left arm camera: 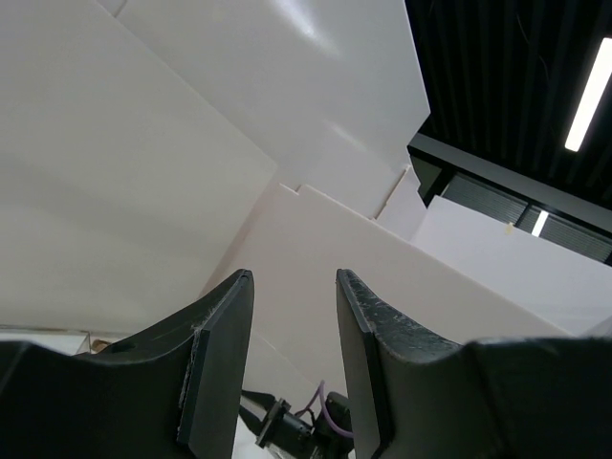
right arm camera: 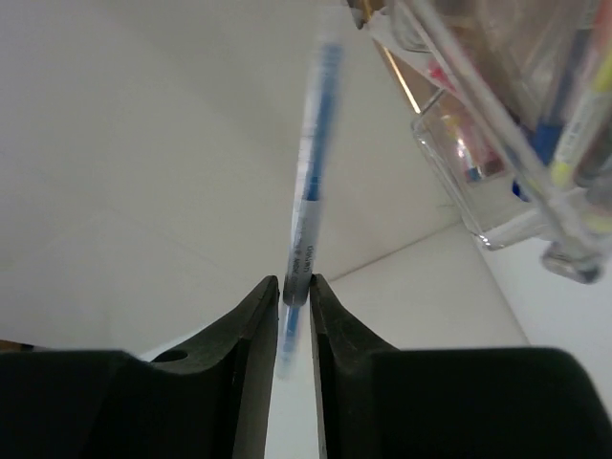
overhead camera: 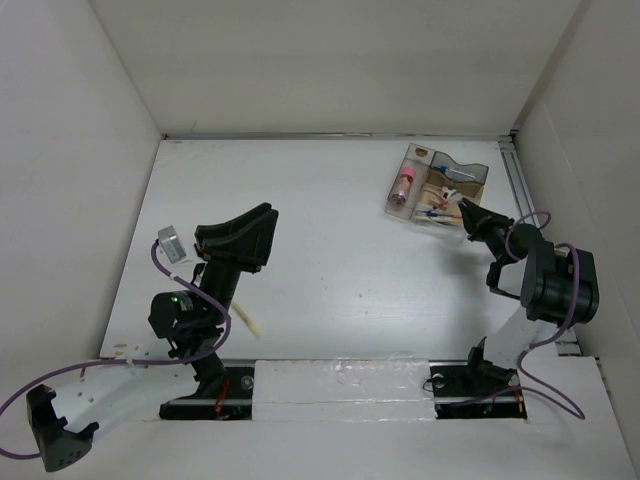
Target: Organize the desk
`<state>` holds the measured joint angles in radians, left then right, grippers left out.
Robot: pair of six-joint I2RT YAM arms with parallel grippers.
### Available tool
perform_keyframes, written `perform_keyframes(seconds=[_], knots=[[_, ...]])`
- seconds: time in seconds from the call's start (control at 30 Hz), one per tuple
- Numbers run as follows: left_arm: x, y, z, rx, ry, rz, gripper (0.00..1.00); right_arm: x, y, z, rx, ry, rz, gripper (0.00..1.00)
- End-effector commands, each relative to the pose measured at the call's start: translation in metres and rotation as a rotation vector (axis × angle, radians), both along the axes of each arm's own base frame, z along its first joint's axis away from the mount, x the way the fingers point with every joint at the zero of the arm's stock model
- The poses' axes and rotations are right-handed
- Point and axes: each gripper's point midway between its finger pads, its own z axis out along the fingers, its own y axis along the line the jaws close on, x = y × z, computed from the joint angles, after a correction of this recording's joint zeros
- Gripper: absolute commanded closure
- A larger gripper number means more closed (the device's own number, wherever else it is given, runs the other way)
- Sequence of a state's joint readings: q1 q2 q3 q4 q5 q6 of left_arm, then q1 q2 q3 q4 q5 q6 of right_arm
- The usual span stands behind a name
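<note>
The desk (overhead camera: 330,260) is a white tabletop walled by white panels. My right gripper (overhead camera: 466,214) is at the near edge of a clear plastic compartment tray (overhead camera: 440,185) at the back right. In the right wrist view this gripper (right arm camera: 295,287) is shut on a blue pen (right arm camera: 308,191), which sticks up past the fingertips beside the tray (right arm camera: 497,124). My left gripper (overhead camera: 255,222) is raised over the left half of the desk. In the left wrist view it (left arm camera: 292,282) is open and empty, tilted up toward the wall panels.
A small silver-grey object (overhead camera: 170,243) lies at the left of the desk. A short cream stick (overhead camera: 247,322) lies by the left arm's base. The tray holds pens and a pink item (overhead camera: 404,186). A metal rail (overhead camera: 520,190) runs along the right edge.
</note>
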<state>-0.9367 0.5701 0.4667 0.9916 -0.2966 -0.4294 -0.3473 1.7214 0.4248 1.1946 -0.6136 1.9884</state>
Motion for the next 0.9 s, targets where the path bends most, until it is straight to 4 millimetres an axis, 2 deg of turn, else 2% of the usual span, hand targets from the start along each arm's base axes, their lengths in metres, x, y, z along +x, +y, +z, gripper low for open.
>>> perform_keyframes(seconds=[0.0,0.1,0.4,0.57,0.6,0.7,0.73,0.8,0.87], knots=[[-0.008,0.011,0.022,-0.057,-0.046,0.010,0.64,0.016,-0.005,0.010,0.004,0.038,-0.062,0.75],[-0.010,0.014,0.024,-0.065,-0.055,0.010,0.64,0.020,-0.005,0.009,-0.033,0.063,-0.072,0.68],[-0.008,0.012,0.023,-0.056,-0.050,0.013,0.64,0.019,-0.001,-0.003,-0.062,0.090,-0.064,0.68],[-0.008,0.011,0.023,-0.059,-0.052,0.008,0.64,0.032,0.012,0.000,-0.114,0.102,0.018,0.68],[-0.007,0.010,0.021,-0.053,-0.045,0.011,0.64,0.034,0.020,-0.002,-0.135,0.106,0.041,0.68],[-0.008,0.011,0.023,-0.059,-0.051,0.007,0.64,0.038,0.027,-0.005,-0.183,0.135,0.043,0.67],[-0.008,0.011,0.022,-0.059,-0.049,0.008,0.64,0.039,0.026,-0.006,-0.193,0.140,0.037,0.64],[-0.008,0.012,0.022,-0.061,-0.048,0.013,0.64,0.040,0.028,0.001,-0.201,0.118,0.052,0.59],[-0.008,0.011,0.021,-0.057,-0.048,0.008,0.64,0.038,0.025,0.018,-0.235,0.075,0.051,0.59]])
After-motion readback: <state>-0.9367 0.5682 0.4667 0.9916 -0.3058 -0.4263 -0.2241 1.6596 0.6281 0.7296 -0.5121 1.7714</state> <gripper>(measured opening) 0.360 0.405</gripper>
